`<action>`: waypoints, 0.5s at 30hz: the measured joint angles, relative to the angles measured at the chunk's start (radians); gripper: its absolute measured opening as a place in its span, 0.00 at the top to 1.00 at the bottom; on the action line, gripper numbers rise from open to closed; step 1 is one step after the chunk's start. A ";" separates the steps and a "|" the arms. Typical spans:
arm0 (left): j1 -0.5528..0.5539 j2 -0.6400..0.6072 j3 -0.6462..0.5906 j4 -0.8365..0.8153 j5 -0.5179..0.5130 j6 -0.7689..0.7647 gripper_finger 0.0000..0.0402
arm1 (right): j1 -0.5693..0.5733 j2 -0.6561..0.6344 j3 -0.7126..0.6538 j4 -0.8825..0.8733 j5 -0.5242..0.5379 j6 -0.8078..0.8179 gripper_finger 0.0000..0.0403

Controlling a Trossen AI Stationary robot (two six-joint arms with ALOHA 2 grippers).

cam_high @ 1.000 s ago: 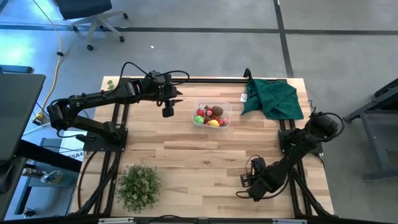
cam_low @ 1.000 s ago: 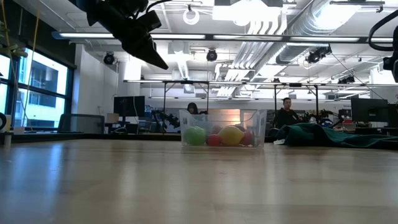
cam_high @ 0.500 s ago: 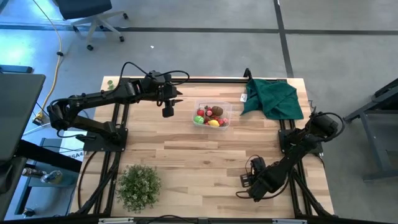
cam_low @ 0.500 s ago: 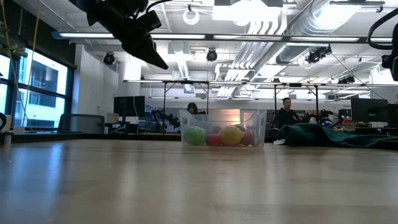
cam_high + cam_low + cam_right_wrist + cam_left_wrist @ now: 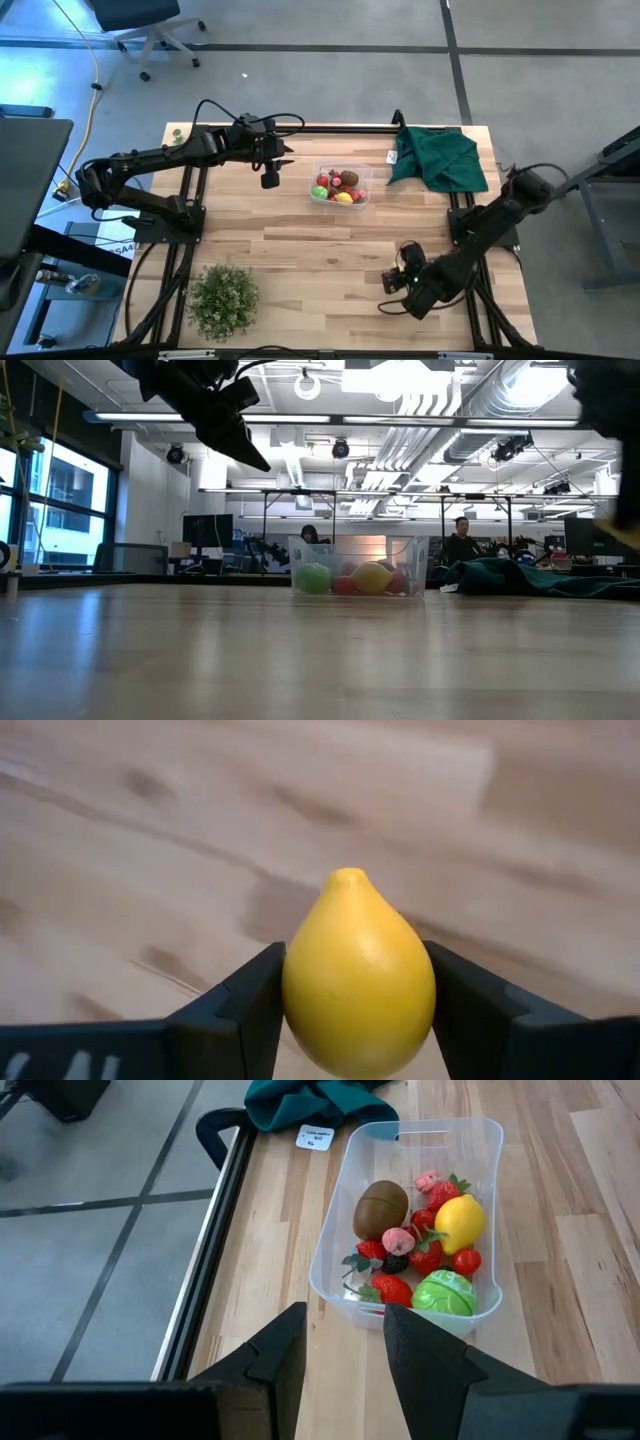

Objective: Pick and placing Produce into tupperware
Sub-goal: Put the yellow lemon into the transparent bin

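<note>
The clear tupperware (image 5: 340,187) (image 5: 357,565) rests flat on the wooden table, right of centre toward the far edge. It holds produce (image 5: 420,1250): a brown kiwi, a yellow lemon, a green ball and several small red fruits. My left gripper (image 5: 270,181) (image 5: 345,1345) hovers open above the table, just left of the tub. My right gripper (image 5: 392,283) (image 5: 355,975) is over the table's near right part, shut on a second yellow lemon (image 5: 358,970). My right gripper pinches the lemon across its wide middle (image 5: 300,990), one finger (image 5: 250,995) on each side. The lemon's pointed tip (image 5: 347,875) sticks out past the fingertips. Its shadow lies on the wood beyond it; whether it is lifted clear I cannot tell.
A dark green cloth (image 5: 437,155) lies bunched at the far right corner, with a small white tag (image 5: 392,155) beside it. A bushy green plant (image 5: 222,298) stands at the near left. Bare wood spans the middle of the table. People sit in the room beyond the far edge.
My right arm has moved, its gripper shifting a little toward the table's left and far side with the lemon. In the low view the arm now shows larger at the top right. My left arm and the tub have stayed still.
</note>
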 joint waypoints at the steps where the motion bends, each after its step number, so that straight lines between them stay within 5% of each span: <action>1: 0.000 0.000 0.000 0.000 0.000 0.000 0.69 | -0.006 -0.020 0.000 0.000 0.037 -0.026 0.53; 7: 0.000 0.000 0.000 0.000 0.000 0.000 0.69 | -0.070 -0.163 0.000 0.008 0.215 -0.194 0.53; 15: 0.000 0.000 0.000 0.000 0.000 0.000 0.69 | -0.246 -0.367 0.000 0.121 0.285 -0.589 0.53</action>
